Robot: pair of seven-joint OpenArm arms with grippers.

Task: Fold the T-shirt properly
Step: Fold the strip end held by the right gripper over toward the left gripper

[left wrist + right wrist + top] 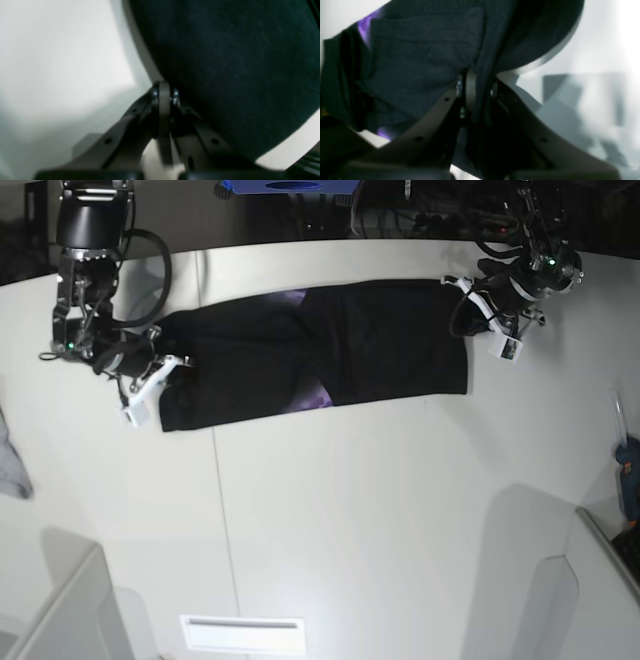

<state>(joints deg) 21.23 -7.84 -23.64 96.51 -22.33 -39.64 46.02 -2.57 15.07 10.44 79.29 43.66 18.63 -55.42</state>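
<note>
1. T-shirt is lying stretched flat across the table.
2. We are seeing the left gripper and the right gripper clamping opposite ends.
3. We are risking a thin pinch slipping and bunching the fold.

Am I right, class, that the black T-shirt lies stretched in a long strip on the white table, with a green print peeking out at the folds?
Not quite: the print peeking out of the T-shirt is purple, not green, as the base view shows. The rest holds: it lies as a long strip on the white table.
</note>
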